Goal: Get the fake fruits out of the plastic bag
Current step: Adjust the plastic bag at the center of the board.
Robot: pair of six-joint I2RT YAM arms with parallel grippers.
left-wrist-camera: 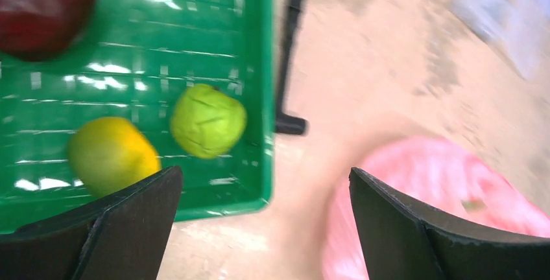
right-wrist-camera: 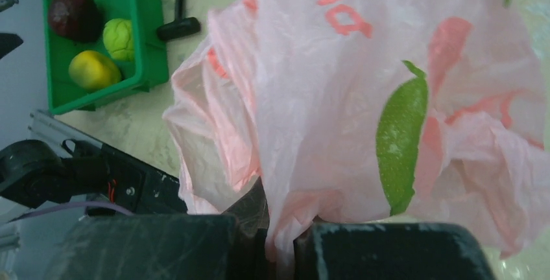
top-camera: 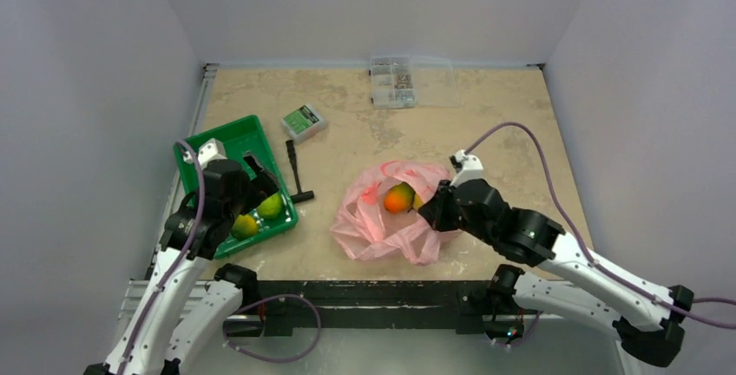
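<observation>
The pink plastic bag [top-camera: 382, 223] lies crumpled at the table's middle front, with an orange-red fruit [top-camera: 398, 198] showing in its mouth. My right gripper [top-camera: 437, 210] is shut on the bag's right edge; in the right wrist view [right-wrist-camera: 282, 254] the film [right-wrist-camera: 363, 98] is pinched between the jaws. My left gripper [top-camera: 265, 184] is open and empty above the green tray's [top-camera: 227, 136] right end. In the left wrist view [left-wrist-camera: 263, 228] a lime green fruit [left-wrist-camera: 207, 120], a yellow fruit [left-wrist-camera: 111, 155] and a dark red fruit [left-wrist-camera: 40, 11] lie in the tray [left-wrist-camera: 194, 27].
A black T-shaped tool [top-camera: 295, 175] lies right of the tray. A small green-labelled box [top-camera: 304, 121] sits behind it. A clear plastic parts box [top-camera: 408, 82] stands at the back wall. Walls close the left, right and back sides.
</observation>
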